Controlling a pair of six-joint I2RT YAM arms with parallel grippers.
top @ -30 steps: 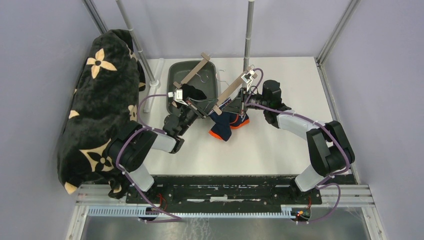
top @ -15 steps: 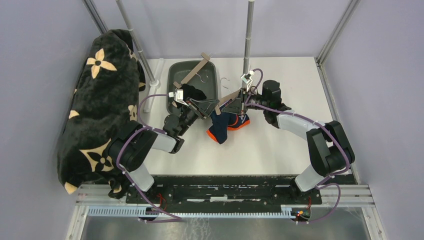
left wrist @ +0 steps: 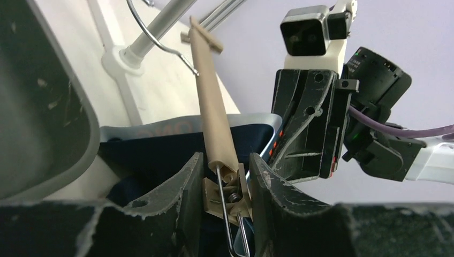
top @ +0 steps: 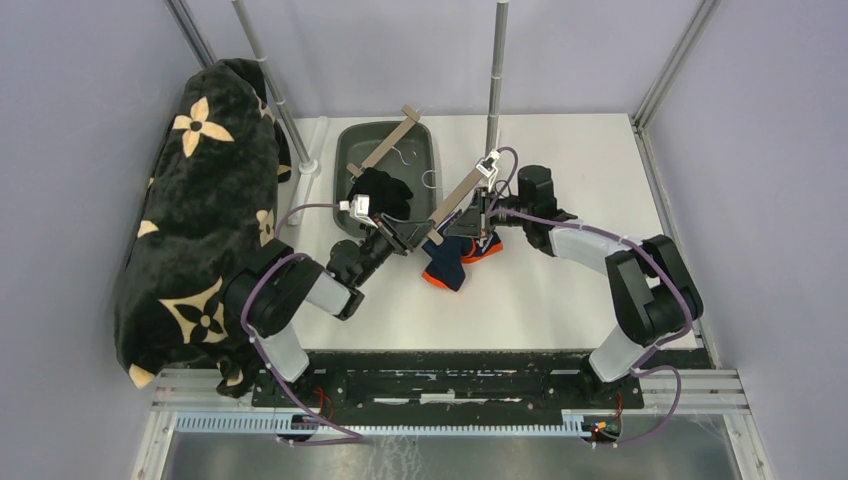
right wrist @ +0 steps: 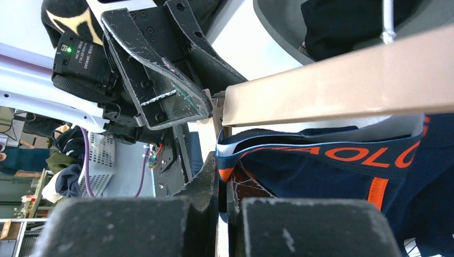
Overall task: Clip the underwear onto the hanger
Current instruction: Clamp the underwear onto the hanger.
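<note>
A tan wooden hanger point(top: 452, 203) with a wire hook lies tilted over the table middle. It also shows in the left wrist view point(left wrist: 212, 107) and the right wrist view point(right wrist: 342, 91). Navy underwear point(top: 452, 257) with an orange-lettered waistband point(right wrist: 342, 155) hangs under the hanger's near end. My left gripper point(left wrist: 225, 184) is shut on the hanger's end clip point(left wrist: 227, 195). My right gripper point(right wrist: 224, 176) is shut on the waistband corner, right below that clip. The two grippers nearly touch.
A dark grey bin point(top: 352, 170) at the back holds a second hanger point(top: 392, 142) and dark clothes point(top: 380, 187). A black blanket with tan flowers point(top: 195, 200) hangs on the left. Two upright poles point(top: 494, 60) stand behind.
The hanger's far end dipped, then rose again and shifted slightly left. The underwear moved a little toward the hanger's near clip. The right gripper stayed shut; the left opened and shut again on the hanger.
</note>
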